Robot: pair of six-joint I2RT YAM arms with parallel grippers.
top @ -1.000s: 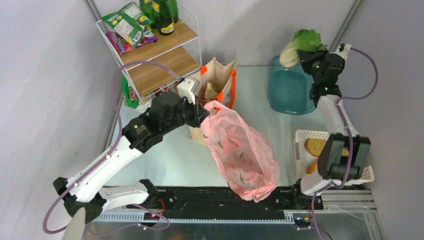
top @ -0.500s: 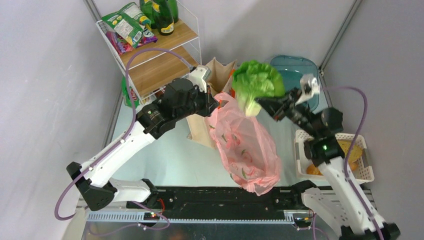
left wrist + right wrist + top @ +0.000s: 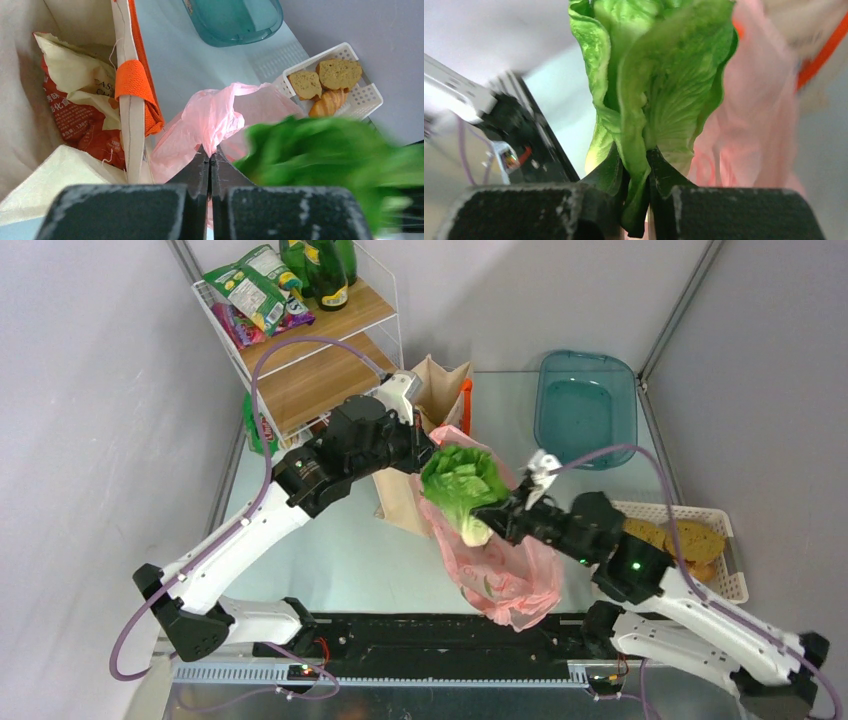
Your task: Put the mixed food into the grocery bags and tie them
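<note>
My right gripper (image 3: 492, 519) is shut on the pale-green lettuce head (image 3: 461, 483) and holds it over the mouth of the pink plastic bag (image 3: 505, 570); the leaves fill the right wrist view (image 3: 659, 85). My left gripper (image 3: 418, 453) is shut on the pink bag's upper edge (image 3: 215, 115), holding it up. The beige tote with orange handles (image 3: 440, 390) stands just behind, with a red snack packet (image 3: 75, 120) inside. Bread rolls (image 3: 690, 540) lie in the white lattice basket (image 3: 735, 585); they also show in the left wrist view (image 3: 325, 82).
A teal plastic tray (image 3: 585, 405) sits at the back right. A wire and wood shelf (image 3: 310, 350) at the back left holds dark green bottles (image 3: 322, 275) and snack packets (image 3: 250, 290). Grey walls close in on both sides.
My right arm has swung from the teal tray toward the left and nearer, carrying the lettuce to the pink bag's mouth. My left gripper lifted the bag's edge slightly, then held still.
</note>
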